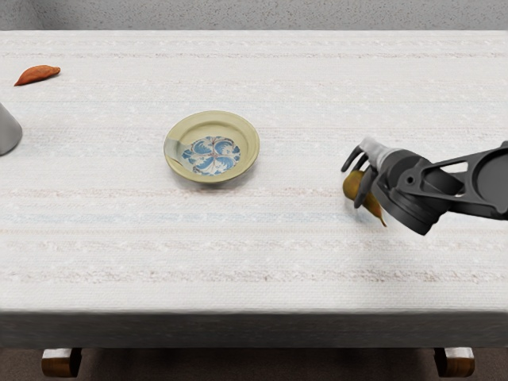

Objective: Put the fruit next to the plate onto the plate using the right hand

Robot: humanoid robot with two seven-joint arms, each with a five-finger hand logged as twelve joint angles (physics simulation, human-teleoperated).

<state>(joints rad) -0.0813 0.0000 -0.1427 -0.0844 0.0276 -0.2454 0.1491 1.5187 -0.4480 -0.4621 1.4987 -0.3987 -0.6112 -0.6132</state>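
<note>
You've got the plate (pixel 212 147) mid-counter, pale yellow rim, blue swirl pattern showing whole in its well. The fruit (pixel 352 184), yellow-brown, sits well right of the plate, not on it. Your right hand (pixel 371 171) comes in from the right edge, its dark fingers (pixel 350 160) curled around the fruit; you can't tell if it's lifted. An orange-red piece (pixel 37 75) lies far left, and a grey vessel (pixel 6 128) is cut by the left edge. The counter (pixel 278 262) is whitish and faintly striped, with a grey wall behind.
</note>
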